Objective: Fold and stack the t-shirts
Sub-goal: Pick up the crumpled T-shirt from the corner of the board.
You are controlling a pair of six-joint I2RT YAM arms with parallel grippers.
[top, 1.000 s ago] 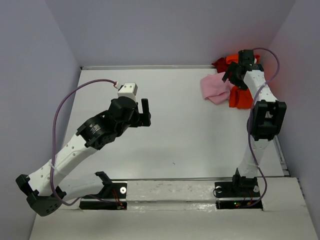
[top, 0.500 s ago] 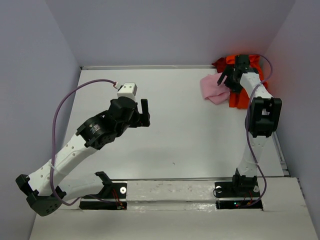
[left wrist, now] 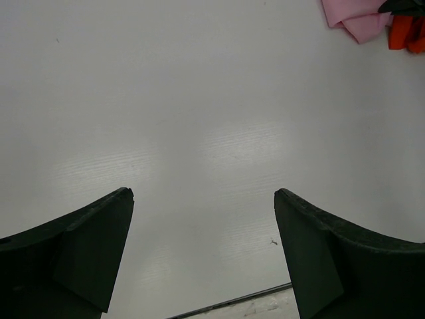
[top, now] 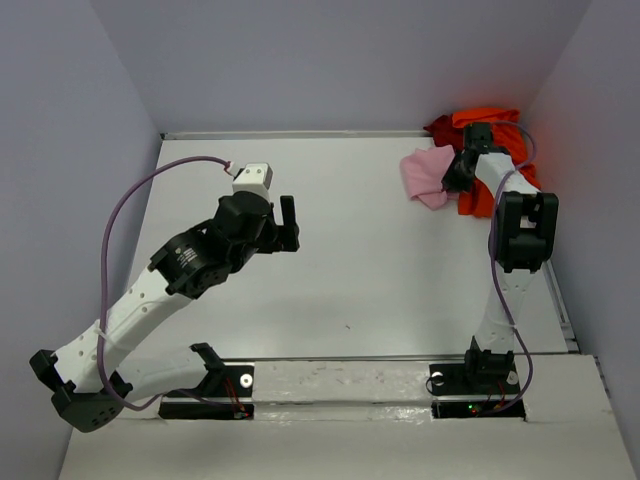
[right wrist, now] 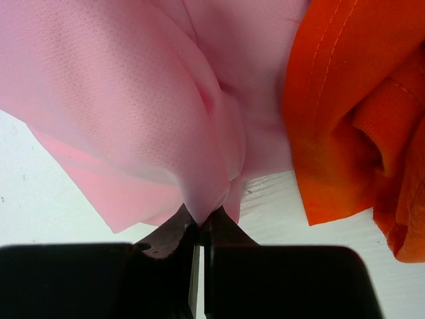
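Three crumpled cloth t-shirts bunch at the top view's upper right: the black right gripper [right wrist: 199, 222] pinches a fold of the fine-meshed light pink t-shirt [right wrist: 126, 100], which touches the seamed bright orange-red t-shirt [right wrist: 345, 86] near the dark red t-shirt [top: 440, 127], while the black left gripper [left wrist: 202, 199] gapes over the smooth white table [left wrist: 199, 100].

white table [top: 400, 270], grey-lilac walls [top: 330, 60]
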